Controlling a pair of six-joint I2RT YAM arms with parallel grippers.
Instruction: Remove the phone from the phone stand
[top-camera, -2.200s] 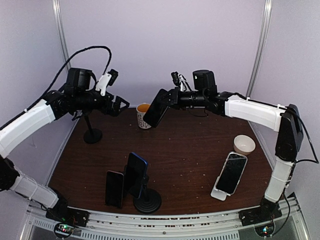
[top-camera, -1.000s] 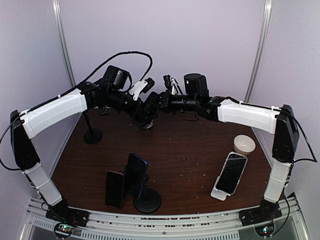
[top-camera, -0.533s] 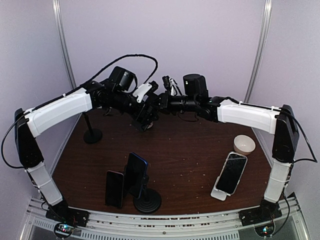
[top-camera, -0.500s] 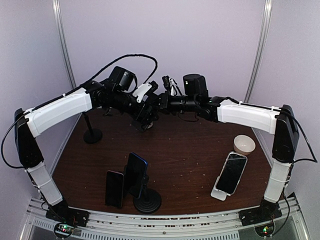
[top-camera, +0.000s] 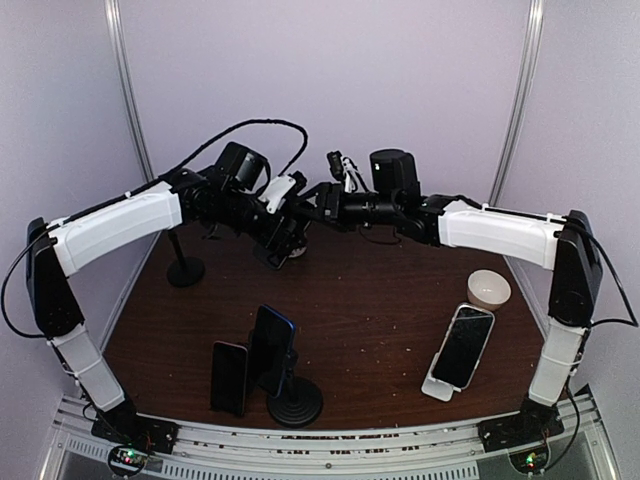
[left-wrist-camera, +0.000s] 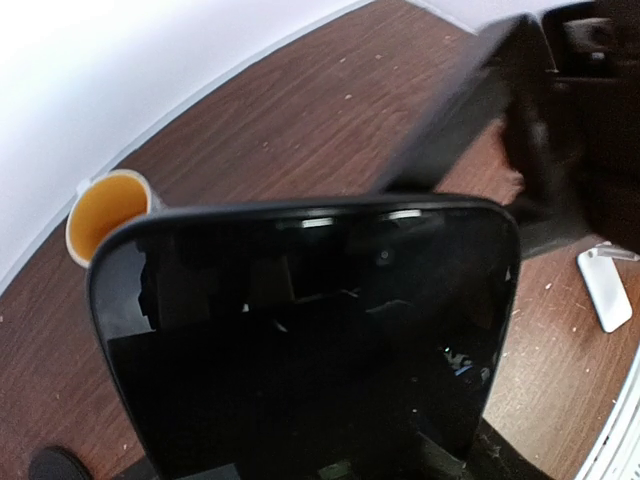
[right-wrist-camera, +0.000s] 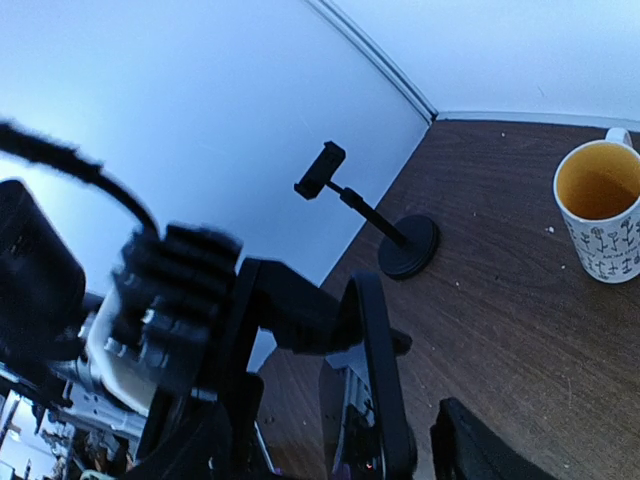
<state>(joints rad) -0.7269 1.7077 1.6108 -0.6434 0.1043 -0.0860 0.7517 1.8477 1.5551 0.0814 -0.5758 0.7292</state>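
A black phone (left-wrist-camera: 300, 330) hangs in the air over the back of the table, and my left gripper (top-camera: 284, 234) is shut on it; its screen fills the left wrist view and hides the fingers. The right wrist view shows this phone (right-wrist-camera: 375, 380) edge-on, with the left gripper's dark fingers clamped on it. My right gripper (right-wrist-camera: 345, 450) is open around the phone, one finger on each side with gaps between. An empty black phone stand (top-camera: 185, 266) is at the back left, also seen from the right wrist (right-wrist-camera: 385, 228).
A white mug (right-wrist-camera: 600, 215) with a yellow inside sits at the back. Near the front, a blue phone (top-camera: 272, 350) rests on a round black stand beside a black phone (top-camera: 229, 377). Another phone (top-camera: 462, 345) leans on a white stand, with a white bowl (top-camera: 489, 288) behind it.
My left arm swung in from the left and took hold of the phone. My right gripper's jaws, shut on the phone before, have now opened off it.
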